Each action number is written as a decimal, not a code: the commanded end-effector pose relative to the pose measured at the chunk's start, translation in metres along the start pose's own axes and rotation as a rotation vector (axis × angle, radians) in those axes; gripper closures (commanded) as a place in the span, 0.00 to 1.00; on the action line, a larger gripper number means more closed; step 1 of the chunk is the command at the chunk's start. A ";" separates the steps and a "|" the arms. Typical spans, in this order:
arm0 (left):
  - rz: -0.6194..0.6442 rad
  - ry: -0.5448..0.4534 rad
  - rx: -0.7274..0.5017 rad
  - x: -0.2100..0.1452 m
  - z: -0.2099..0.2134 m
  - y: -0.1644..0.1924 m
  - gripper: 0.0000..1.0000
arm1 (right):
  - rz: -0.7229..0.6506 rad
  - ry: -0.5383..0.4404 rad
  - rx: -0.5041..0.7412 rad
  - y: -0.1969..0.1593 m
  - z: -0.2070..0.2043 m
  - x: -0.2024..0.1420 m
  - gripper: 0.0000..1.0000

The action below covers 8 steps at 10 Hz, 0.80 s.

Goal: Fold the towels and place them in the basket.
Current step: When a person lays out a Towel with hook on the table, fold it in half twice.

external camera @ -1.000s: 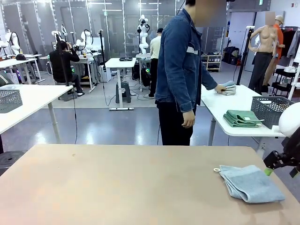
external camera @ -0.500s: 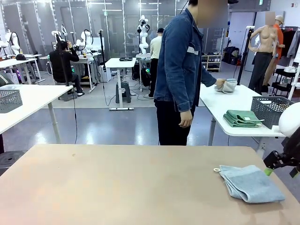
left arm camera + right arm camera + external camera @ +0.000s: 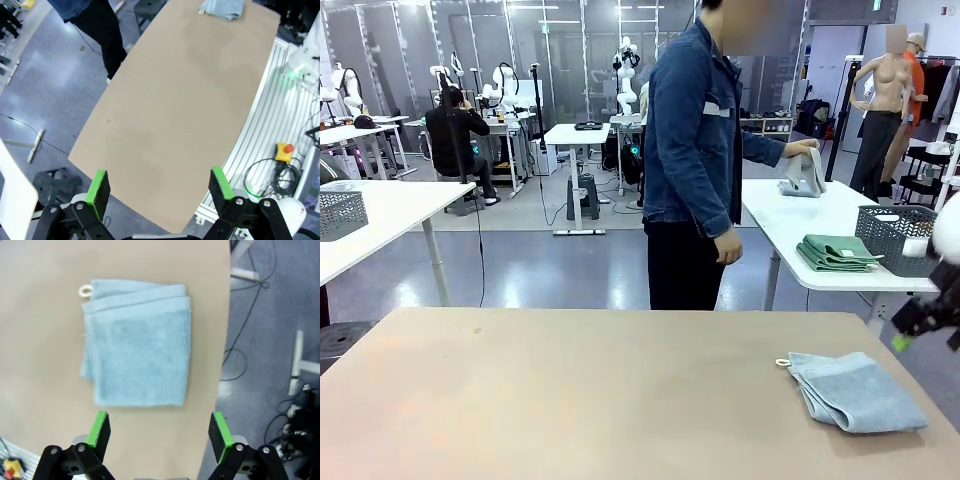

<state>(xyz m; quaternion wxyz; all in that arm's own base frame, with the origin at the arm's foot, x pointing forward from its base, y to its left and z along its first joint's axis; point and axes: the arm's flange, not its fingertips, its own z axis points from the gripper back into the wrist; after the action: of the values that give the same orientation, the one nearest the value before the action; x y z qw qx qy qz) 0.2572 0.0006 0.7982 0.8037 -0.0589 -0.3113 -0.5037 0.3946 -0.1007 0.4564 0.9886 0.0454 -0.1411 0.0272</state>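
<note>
left gripper (image 3: pixel 159 184) fingers apart, empty | right gripper (image 3: pixel 159 432) fingers apart, above folded pale blue-grey terry towel (image 3: pixel 137 342) near counter (image 3: pixel 40 365) edge | risk: a single-layer pinch could unfold it

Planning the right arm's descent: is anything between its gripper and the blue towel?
Nothing: in the right wrist view, the table between the open right gripper and the folded blue towel is bare.
</note>
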 end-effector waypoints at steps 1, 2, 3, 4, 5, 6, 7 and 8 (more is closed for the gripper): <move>-0.001 -0.001 0.005 0.000 -0.001 -0.001 0.00 | 0.145 -0.087 0.029 0.019 0.086 -0.013 0.01; -0.001 -0.001 0.005 0.000 -0.001 -0.001 0.00 | 0.216 -0.131 0.050 0.026 0.128 -0.021 0.01; -0.001 -0.001 0.005 0.000 -0.001 -0.001 0.00 | 0.270 -0.165 0.056 0.033 0.173 -0.031 0.01; -0.001 -0.001 0.005 0.000 -0.001 -0.001 0.00 | 0.320 -0.186 0.096 0.040 0.209 -0.041 0.01; -0.001 -0.001 0.005 0.000 -0.001 -0.001 0.00 | 0.383 -0.203 0.138 0.050 0.239 -0.056 0.01; -0.001 -0.001 0.005 0.000 -0.001 -0.001 0.00 | 0.448 -0.219 0.148 0.059 0.260 -0.076 0.01; -0.001 -0.001 0.005 0.000 -0.001 -0.001 0.00 | 0.484 -0.241 0.157 0.067 0.273 -0.098 0.01; -0.001 -0.001 0.005 0.000 -0.001 -0.001 0.00 | 0.502 -0.276 0.150 0.072 0.278 -0.115 0.01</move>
<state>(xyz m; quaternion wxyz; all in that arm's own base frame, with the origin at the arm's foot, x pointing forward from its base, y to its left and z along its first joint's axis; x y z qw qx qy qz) 0.2572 0.0004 0.7982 0.8036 -0.0589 -0.3112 -0.5039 0.2128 -0.0613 0.7062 0.9253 0.0745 -0.2669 0.2588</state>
